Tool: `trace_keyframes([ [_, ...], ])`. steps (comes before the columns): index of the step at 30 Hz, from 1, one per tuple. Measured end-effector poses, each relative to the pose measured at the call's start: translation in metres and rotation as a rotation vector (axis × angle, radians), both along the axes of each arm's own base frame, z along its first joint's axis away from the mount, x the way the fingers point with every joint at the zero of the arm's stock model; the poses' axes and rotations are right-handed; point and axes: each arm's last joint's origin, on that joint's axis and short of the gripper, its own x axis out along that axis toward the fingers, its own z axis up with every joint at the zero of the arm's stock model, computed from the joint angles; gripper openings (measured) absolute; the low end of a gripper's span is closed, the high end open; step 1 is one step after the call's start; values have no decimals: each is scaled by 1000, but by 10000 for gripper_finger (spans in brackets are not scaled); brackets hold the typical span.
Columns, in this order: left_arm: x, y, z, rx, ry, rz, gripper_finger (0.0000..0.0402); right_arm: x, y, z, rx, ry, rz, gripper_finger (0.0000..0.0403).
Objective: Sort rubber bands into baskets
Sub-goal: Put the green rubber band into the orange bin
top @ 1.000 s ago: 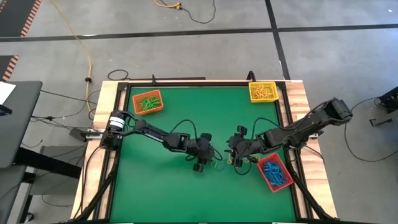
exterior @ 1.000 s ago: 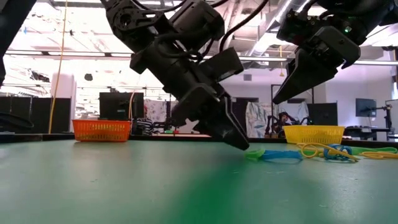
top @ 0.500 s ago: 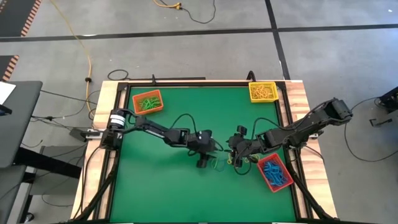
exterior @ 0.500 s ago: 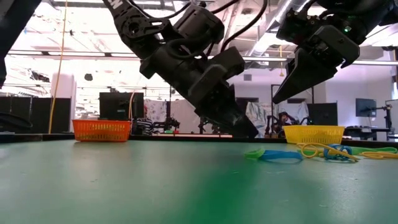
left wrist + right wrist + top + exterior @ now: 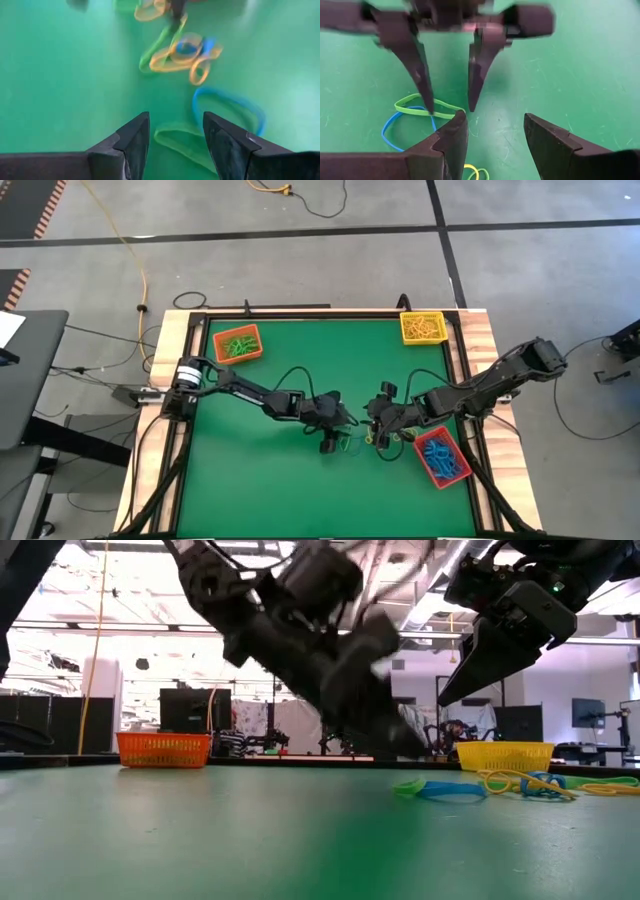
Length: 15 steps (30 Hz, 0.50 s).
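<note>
Loose rubber bands lie on the green mat between my two grippers: a green band [image 5: 179, 142], a blue band [image 5: 235, 106] and a tangle of yellow, blue and green bands [image 5: 181, 50]. My left gripper [image 5: 175, 120] is open over the green band [image 5: 427, 110], its fingers [image 5: 422, 75] pointing slantwise down. My right gripper [image 5: 492, 120] hangs open just right of the bands, above the mat [image 5: 455, 690]. The orange basket [image 5: 240, 330] holds green bands, the yellow basket [image 5: 423, 315] yellow ones, the red basket [image 5: 420, 448] blue ones. My left gripper has one fingertip [image 5: 429, 107] at the green band's edge [image 5: 445, 114], coming slantwise from above. I cannot tell whether it touches the band. The band lies flat on the mat.
The orange basket stands at the far left corner, the yellow basket at the far right corner, the red basket near the right edge beside my right arm. The mat has a raised black frame [image 5: 478, 340]. The two grippers [image 5: 342, 432] [image 5: 372, 432] are close together.
My left gripper has rolled about its own line and shifted a little toward the loose bands, its fingertips rising slightly off the mat. The bands lie where they were.
</note>
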Motion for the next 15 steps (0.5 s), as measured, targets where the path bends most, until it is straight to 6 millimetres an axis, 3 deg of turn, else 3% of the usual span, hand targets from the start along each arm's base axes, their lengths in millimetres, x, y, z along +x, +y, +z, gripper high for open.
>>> trace_keyframes([
  [4,3,1,-19,-5,30,39,174,1,0,1,2,-12,-2,219],
  [15,2,0,-20,-33,51,16,166,0,2,1,-9,-11,15,219],
])
